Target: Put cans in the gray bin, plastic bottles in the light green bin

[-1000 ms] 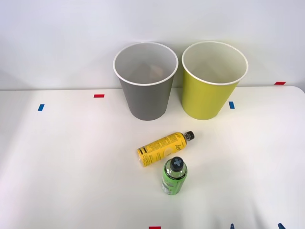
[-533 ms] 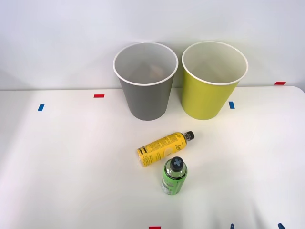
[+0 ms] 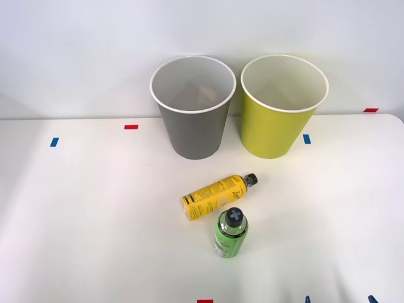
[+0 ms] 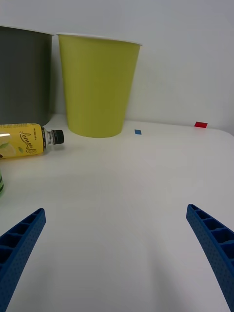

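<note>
At the far edge of the white table (image 3: 76, 208), seen from the front camera, the gray bin (image 3: 192, 123) and the light green bin (image 3: 278, 126) stood side by side, almost touching, mouths up and ready to take whatever was dropped from above. Something pale and reddish sat low inside the gray one, possibly the can, though I could not tell. Toward six o'clock from the bins, the yellow bottle (image 3: 213, 197) lay on its side, cap pointing to about two o'clock, and the green bottle (image 3: 230, 234) stood upright just beside its base. Both bottles were in open space, easy to approach. Two blue tips of the right pincer (image 3: 338, 299) peeked in at the bottom edge, apart from each other, with the green bottle at roughly ten o'clock from them.

From the wrist camera, the pincer (image 4: 117, 243) was spread wide and held nothing. It sat low over the table, probably lining up for a bottle. The yellow bottle (image 4: 24, 140) lay ahead and off to one side, well clear of the fingers (image 4: 19, 239), with the gray bin (image 4: 97, 85) behind it.
</note>
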Tool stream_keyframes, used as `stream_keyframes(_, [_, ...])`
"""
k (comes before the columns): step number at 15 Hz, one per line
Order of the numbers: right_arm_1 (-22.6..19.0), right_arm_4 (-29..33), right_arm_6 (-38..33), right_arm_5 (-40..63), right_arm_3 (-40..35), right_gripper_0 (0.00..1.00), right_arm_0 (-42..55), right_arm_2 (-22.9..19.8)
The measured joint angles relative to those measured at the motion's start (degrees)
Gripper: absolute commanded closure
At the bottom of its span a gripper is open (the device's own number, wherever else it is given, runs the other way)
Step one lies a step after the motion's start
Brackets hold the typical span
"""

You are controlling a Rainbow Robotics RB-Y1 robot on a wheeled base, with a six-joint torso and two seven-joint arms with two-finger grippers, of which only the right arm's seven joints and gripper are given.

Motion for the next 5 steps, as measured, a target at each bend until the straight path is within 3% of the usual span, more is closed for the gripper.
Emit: stream_keyframes(5, [0.0,0.0,0.0,0.0,0.0,0.00,0.0,0.0])
